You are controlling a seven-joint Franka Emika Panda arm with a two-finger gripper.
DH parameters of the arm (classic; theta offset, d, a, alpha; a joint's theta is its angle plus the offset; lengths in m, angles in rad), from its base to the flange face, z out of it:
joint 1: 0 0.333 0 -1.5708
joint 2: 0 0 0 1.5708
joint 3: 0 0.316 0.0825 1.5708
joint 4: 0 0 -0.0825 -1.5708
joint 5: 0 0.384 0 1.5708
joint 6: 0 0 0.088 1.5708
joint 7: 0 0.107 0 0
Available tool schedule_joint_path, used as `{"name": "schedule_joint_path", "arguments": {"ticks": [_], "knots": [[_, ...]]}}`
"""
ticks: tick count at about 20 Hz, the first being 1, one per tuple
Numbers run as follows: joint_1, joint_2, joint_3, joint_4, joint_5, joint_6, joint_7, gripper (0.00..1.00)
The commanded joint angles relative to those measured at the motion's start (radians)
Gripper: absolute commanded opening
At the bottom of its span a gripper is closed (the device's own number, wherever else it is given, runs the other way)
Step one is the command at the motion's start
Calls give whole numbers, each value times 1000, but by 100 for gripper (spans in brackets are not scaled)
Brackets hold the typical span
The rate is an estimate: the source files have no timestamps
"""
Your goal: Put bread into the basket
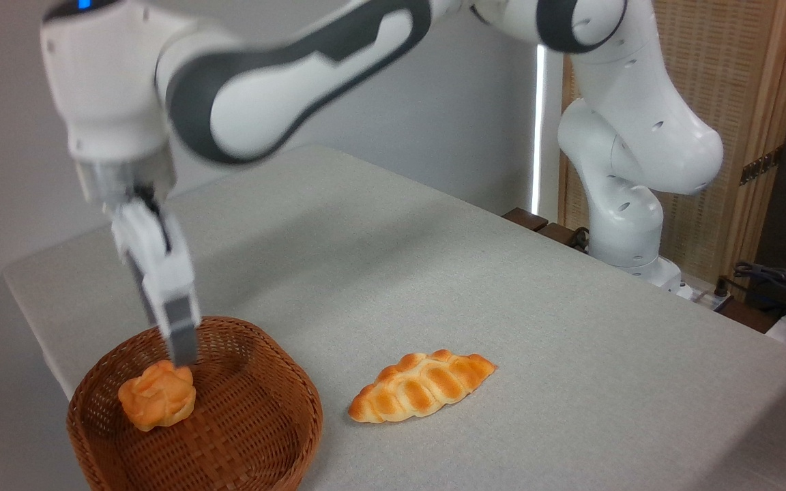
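Bread (157, 395): resting loose on the woven floor, left of centre, knobbly top up, tilted a little; no grip on it.
Basket (277, 382): sitting at the near left corner of the table (475, 286), wide rim all round the bun, walls low.
Gripper (180, 356): above the bun's far upper edge, tip several centimetres clear of the crust; holding nothing; blurred, seen edge-on, so width of the gap between the fingers impossible to tell.
Bread relative to tool: directly beneath and slightly nearer than the fingertip, inside the rim.
Step in hand: judged as release done, retreat under way.
Doing it well: straight up first, clear of the crust and the rim, no sideways drift until above the wicker wall; otherwise risk of nudging the bun or catching the basket.
Braided loaf (421, 386): on the cloth right of the basket, well apart, not part of the job.
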Motion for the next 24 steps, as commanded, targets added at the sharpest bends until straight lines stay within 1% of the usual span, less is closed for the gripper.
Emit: {"name": "schedule_joint_path", "arguments": {"ticks": [1,3,5,8,10,11,13,14,15,16,20,24], "knots": [[42,-170,-9,-92,-3,-88,-4,100],[57,-251,-7,-176,-1,-85,16,100],[63,-301,1,-232,-1,-79,45,100],[63,-357,11,-293,8,-81,81,100],[63,-386,40,-324,14,-91,84,100],[63,-391,50,-324,14,-96,84,100],[46,-394,91,-321,14,-116,82,100],[15,-395,137,-315,14,-117,82,100],[-7,-394,165,-312,14,-117,81,100],[-41,-394,204,-306,15,-117,81,100],[-49,-391,212,-302,15,-117,79,100],[-47,-383,185,-302,22,-117,55,100]]}}
